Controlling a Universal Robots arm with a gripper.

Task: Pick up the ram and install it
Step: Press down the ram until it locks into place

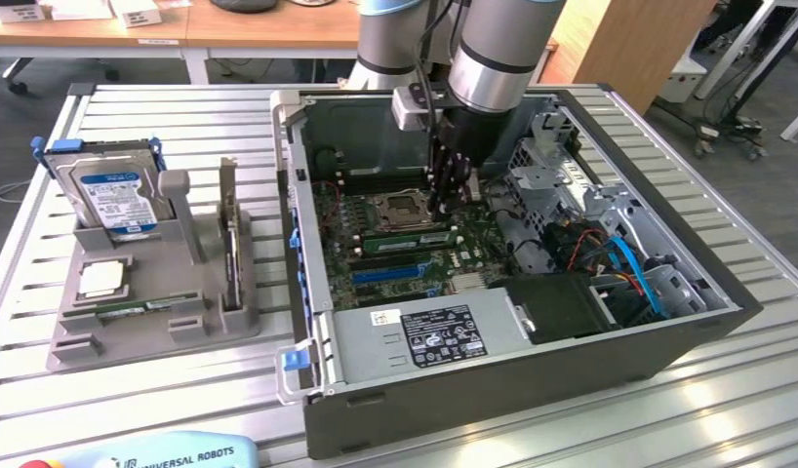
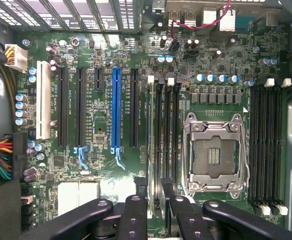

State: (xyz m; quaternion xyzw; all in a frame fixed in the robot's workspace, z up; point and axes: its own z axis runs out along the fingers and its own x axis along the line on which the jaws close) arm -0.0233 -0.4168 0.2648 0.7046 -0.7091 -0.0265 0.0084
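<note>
— What does it all stand on?
— A table [image 1: 35, 390] of ribbed silver metal slats, unevenly lit.
— And past its far edge?
— Wooden desks [image 1: 243, 34] with small white boxes [image 1: 139, 12] on top. Beyond the far corner on the exterior view's right, a pale wooden panel [image 1: 620, 39] stands upright.
— The floor?
— Grey floor [image 1: 783, 190], with cables [image 1: 727, 127] lying near metal frame legs [image 1: 750, 54].
</note>
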